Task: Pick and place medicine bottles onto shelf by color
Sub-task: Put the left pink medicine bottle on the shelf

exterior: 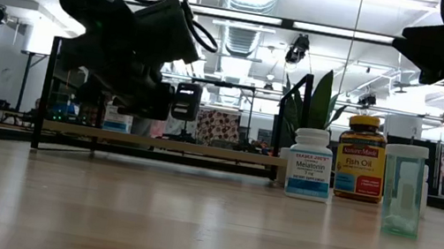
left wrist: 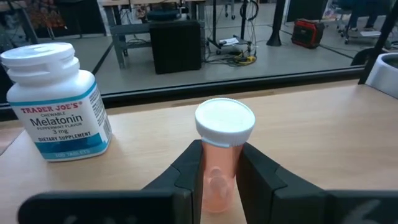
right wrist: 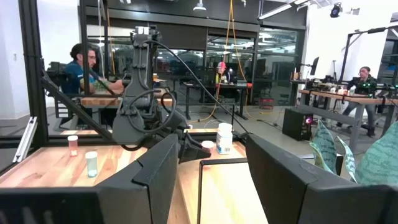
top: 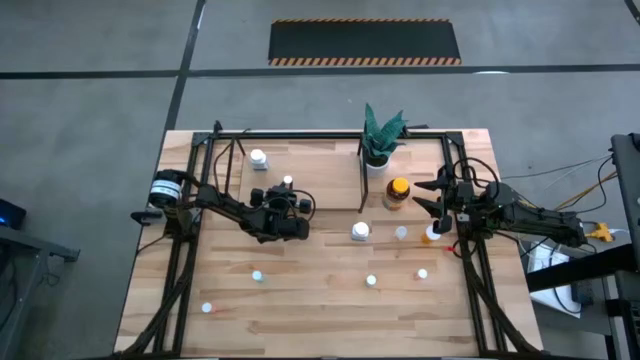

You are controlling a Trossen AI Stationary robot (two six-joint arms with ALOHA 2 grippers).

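Note:
My left gripper (top: 287, 195) is shut on a small pink bottle with a white cap (left wrist: 224, 124) over the left part of the shelf (top: 320, 165). A white Melatonin bottle (left wrist: 59, 102) stands on the shelf beside it. My right gripper (top: 437, 197) is open and empty, raised near the shelf's right end, next to the amber yellow-capped bottle (top: 397, 192). A second white bottle (top: 360, 232), a pale one (top: 401, 233) and an orange one (top: 432, 235) stand on the table. Several small bottles (top: 371, 281) stand nearer the front. My left gripper pinches the pink bottle's body (left wrist: 219, 171) just below its white cap between its two fingers (left wrist: 186, 174). The fingers come from the near side, almost level. The bottle stands upright, cap up. Its bottom shows between the fingers, but I cannot tell whether it rests on the shelf.
A green spiky plant in a white pot (top: 382, 135) stands at the shelf's far right. The shelf's black bars (top: 360, 180) rise around it. Loose bottles dot the table's near half (top: 257, 274). People sit at desks in the room beyond.

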